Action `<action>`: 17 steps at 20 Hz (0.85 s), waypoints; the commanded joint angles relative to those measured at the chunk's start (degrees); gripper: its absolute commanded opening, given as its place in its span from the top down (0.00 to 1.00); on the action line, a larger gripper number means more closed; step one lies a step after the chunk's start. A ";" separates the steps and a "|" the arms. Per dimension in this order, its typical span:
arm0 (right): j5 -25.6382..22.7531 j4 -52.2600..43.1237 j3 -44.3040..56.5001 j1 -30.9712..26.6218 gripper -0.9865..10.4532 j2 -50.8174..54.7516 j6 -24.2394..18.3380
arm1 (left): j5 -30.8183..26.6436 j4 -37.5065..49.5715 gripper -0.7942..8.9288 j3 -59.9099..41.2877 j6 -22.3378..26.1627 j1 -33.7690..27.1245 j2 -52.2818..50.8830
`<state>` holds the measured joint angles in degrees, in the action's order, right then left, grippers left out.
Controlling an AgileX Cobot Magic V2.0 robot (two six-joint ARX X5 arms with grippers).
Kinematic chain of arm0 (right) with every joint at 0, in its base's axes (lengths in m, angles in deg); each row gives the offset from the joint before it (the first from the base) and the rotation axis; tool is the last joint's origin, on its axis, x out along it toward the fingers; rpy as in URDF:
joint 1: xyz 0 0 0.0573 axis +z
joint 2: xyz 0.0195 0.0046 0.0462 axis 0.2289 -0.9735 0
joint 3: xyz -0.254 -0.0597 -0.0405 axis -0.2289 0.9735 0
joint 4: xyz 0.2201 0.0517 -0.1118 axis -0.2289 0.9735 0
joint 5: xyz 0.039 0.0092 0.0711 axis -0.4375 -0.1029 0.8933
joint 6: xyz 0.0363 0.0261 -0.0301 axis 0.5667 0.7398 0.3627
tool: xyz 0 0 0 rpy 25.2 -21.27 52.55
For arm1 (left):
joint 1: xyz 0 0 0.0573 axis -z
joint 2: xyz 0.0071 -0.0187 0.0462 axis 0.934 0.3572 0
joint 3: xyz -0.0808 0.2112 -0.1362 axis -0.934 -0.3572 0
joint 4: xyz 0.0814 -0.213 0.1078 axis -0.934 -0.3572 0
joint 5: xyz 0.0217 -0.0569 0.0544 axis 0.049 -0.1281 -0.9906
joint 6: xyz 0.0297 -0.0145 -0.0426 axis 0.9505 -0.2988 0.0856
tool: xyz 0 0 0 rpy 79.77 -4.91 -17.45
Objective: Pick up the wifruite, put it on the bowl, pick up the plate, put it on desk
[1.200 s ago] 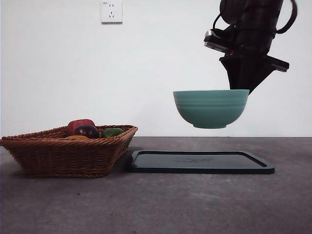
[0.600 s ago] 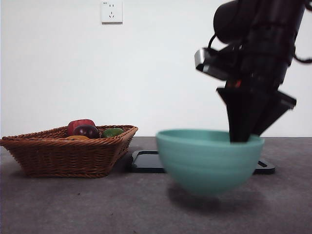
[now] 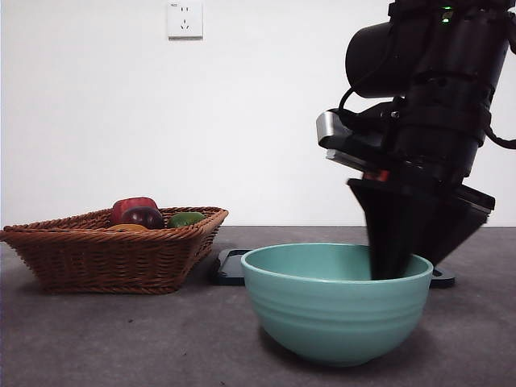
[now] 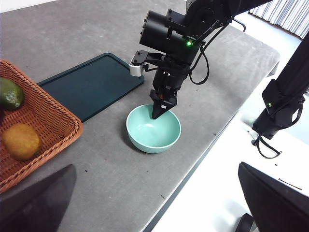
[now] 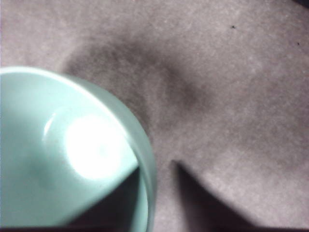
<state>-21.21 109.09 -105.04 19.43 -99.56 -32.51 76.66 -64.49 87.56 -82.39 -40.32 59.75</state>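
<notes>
The bowl (image 3: 337, 301) sits on, or just above, the table (image 3: 121, 339), in front of the dark tray (image 4: 89, 82). In the front view its base meets the surface, but contact cannot be confirmed.

The right claw (image 3: 397, 258) is letting go of the bowl's rim at about 3 o'clock in the front view, with 1 jaw inside the wall and 1 outside, as the right wrist view shows.

The wifruite (image 4: 20, 141) lies in the wicker basket (image 3: 113, 250), well apart from the bowl. A green fruit (image 4: 10, 94) lies near it in the left wrist view, and a dark red fruit (image 3: 142, 216) shows above the basket rim in the front view. The wifruite step is not yet done.

**Risks**
- The grip is letting go of the rim. If the jaws release before the base is fully seated, the bowl could rock or tip.
- If the claw lifts away off vertical, the inner jaw may catch the wall and drag the bowl.
- The bowl stands toward the table's near edge, so any slide in that direction is a hazard.

**Pose**
- The right arm descends steeply from above, with its wrist nearly vertical over the rim.
- The left claw (image 4: 154, 203) hangs high over the basket side, with its jaws spread wide and empty.
</notes>
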 commanded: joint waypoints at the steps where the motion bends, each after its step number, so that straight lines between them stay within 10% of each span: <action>1: -0.02 0.11 -1.07 0.39 0.60 -0.09 0.63 | 0.09 0.46 0.30 0.55 0.48 0.31 0.07; 8: -3.21 8.90 -8.28 0.15 0.38 11.26 0.83 | 0.07 0.46 0.30 0.55 0.48 0.31 0.07; 17: -3.26 21.73 -13.00 0.15 0.38 41.99 0.85 | 0.09 0.48 0.30 0.55 0.42 0.31 0.07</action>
<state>-24.33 131.08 -117.13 19.28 -57.60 -31.97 76.66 -64.47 87.56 -82.39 -40.32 59.75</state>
